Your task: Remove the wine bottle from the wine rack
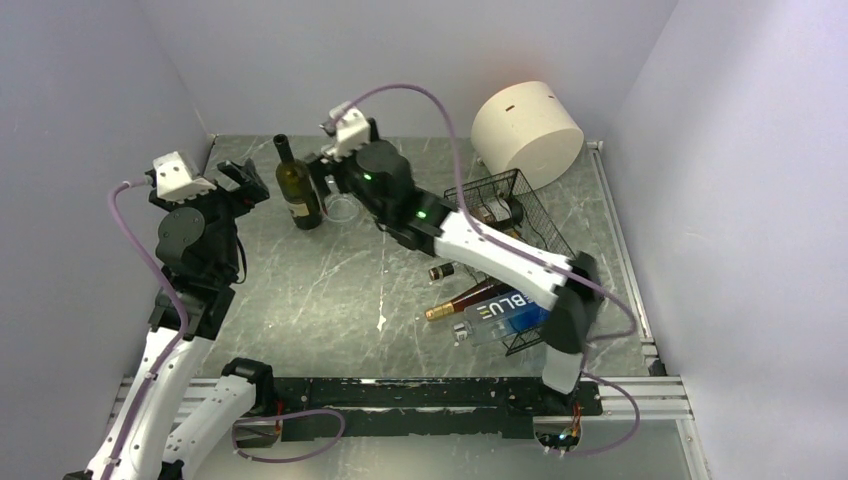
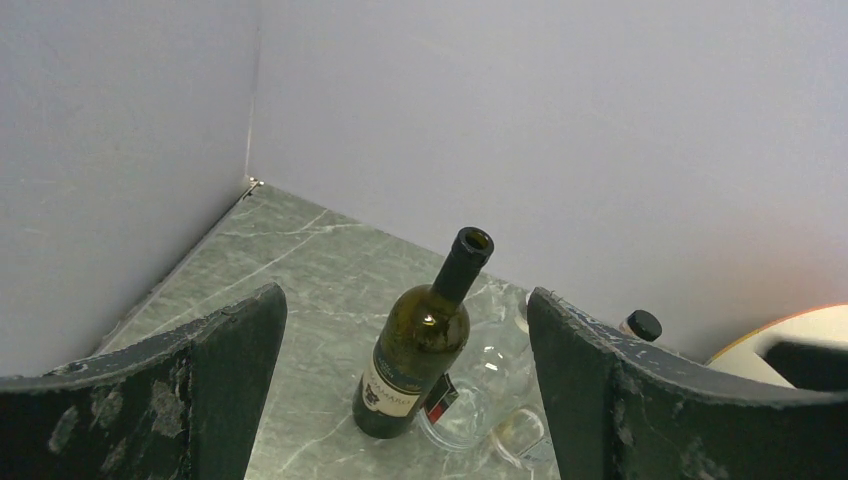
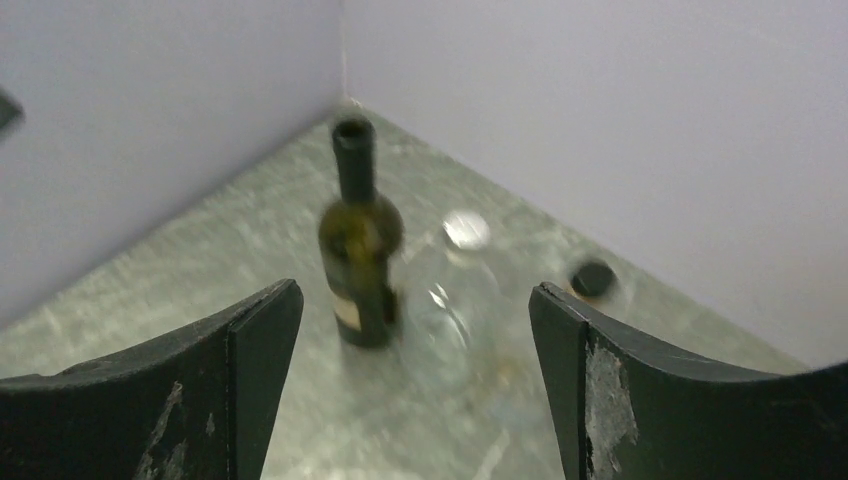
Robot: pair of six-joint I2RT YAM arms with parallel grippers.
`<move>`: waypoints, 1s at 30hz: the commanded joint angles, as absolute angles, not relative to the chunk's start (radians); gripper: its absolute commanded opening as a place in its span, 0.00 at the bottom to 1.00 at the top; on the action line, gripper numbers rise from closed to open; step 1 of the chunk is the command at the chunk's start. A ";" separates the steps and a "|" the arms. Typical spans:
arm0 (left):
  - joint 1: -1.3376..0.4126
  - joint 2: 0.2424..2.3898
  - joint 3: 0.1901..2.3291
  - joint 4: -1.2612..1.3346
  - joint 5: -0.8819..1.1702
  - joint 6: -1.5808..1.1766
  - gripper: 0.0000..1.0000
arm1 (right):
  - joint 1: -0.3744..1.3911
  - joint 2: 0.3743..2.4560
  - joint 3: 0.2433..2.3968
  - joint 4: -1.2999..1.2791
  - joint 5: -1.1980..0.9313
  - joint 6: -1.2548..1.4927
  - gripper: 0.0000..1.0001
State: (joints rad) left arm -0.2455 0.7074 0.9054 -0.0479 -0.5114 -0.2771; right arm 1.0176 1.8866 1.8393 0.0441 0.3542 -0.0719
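We route clear of the wine rack [image 1: 532, 207] at mid right. Both arms reach far left, with the left gripper [image 2: 405, 297] and right gripper [image 3: 415, 292] jaws released and grasping nothing. We advise withdrawing the right arm straight back. The wine bottle [image 1: 299, 190] stands upright on the bench [image 1: 330, 290], beside a glass [image 1: 340, 210].

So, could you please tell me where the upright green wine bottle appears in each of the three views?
Top external: the green wine bottle stands upper left of centre.
Left wrist: it is at lower centre, between the fingers' tips.
Right wrist: it is left of centre, slightly blurred.
Shared landmark: the clear glass vessel close beside it.
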 commanded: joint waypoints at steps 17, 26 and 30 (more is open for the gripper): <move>-0.238 0.847 0.957 -0.081 -0.400 -0.304 0.94 | 1.007 0.896 1.254 -0.832 0.193 -0.272 1.00; -0.238 0.855 0.956 -0.082 -0.426 -0.292 0.94 | 1.007 0.832 1.116 -1.042 0.000 -0.500 1.00; -0.238 0.841 0.947 -0.067 -0.414 -0.291 0.94 | 1.008 0.803 1.111 -1.145 -0.049 -0.663 1.00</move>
